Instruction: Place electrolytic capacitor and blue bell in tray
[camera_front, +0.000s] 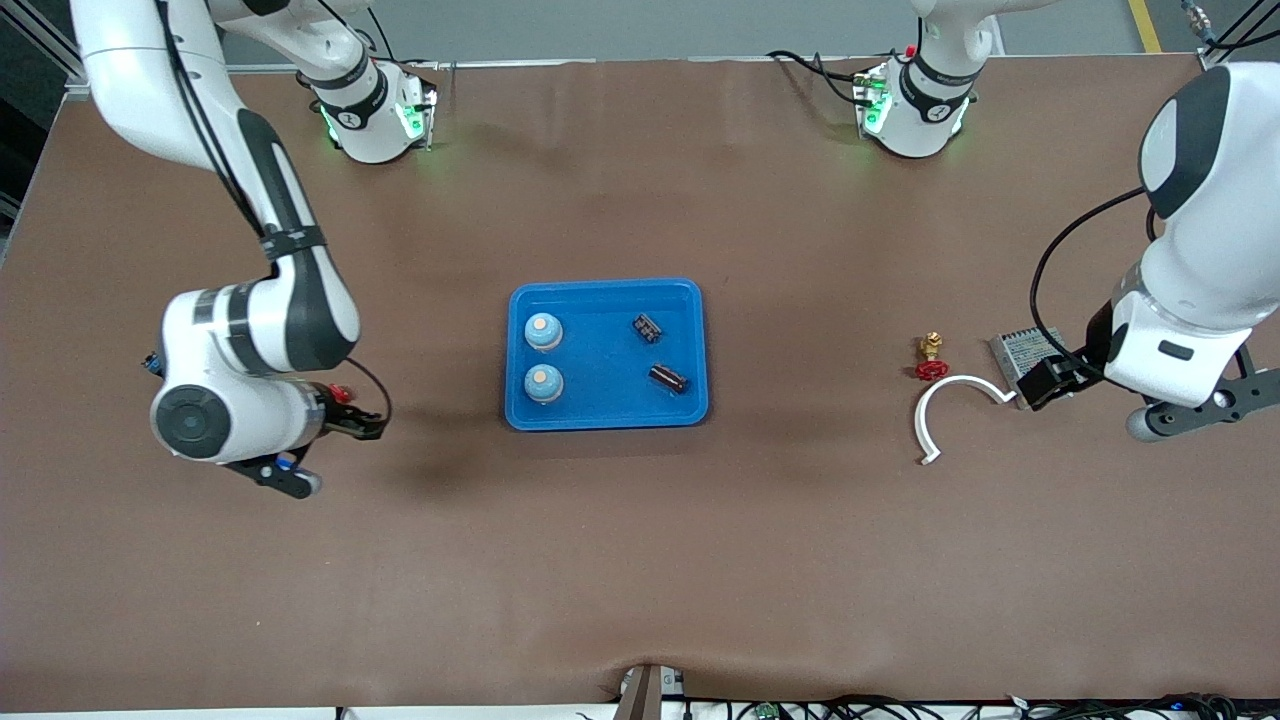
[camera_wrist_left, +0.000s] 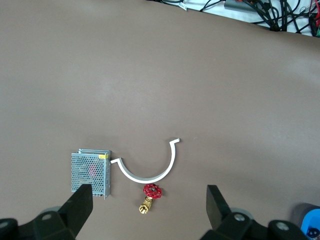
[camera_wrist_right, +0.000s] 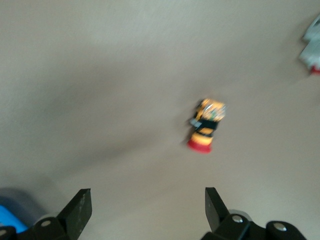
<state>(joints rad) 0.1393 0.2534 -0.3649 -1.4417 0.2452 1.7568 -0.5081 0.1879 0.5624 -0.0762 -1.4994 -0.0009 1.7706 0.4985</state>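
**Ana:** Tray (camera_front: 606, 405) first, since it sits nearest the front camera of the task's things, mid-table. Why do the parts lie as they do?

**Ben:** Sorted, by the look of it. Two blue bells (camera_front: 544, 383) stand upright along the end toward the right arm, one farther from the camera than the other. Two dark electrolytic capacitors (camera_front: 668, 378) lie on their sides toward the left arm's end, apart from each other. I judge the placing done.

**Ana:** And the arms?

**Ben:** Both are moving, off to the sides. The right gripper (camera_wrist_right: 145, 202) hangs with its fingers spread and nothing between them, over bare table near a small yellow and red part (camera_wrist_right: 205, 129). The left gripper (camera_wrist_left: 147, 202) is likewise spread and empty, over a white curved clip (camera_front: 944, 408), a red-handled brass valve (camera_front: 931, 358) and a perforated metal box (camera_front: 1024, 352).

**Ana:** Those three stay out?

**Ben:** They aren't named in the task, so I'd say so. They lie close together toward the left arm's end, the valve and box a little farther from the camera than the clip.

**Ana:** Any writing?

**Ben:** The box carries a small yellow label; I can't read it. The capacitors' markings are too small.
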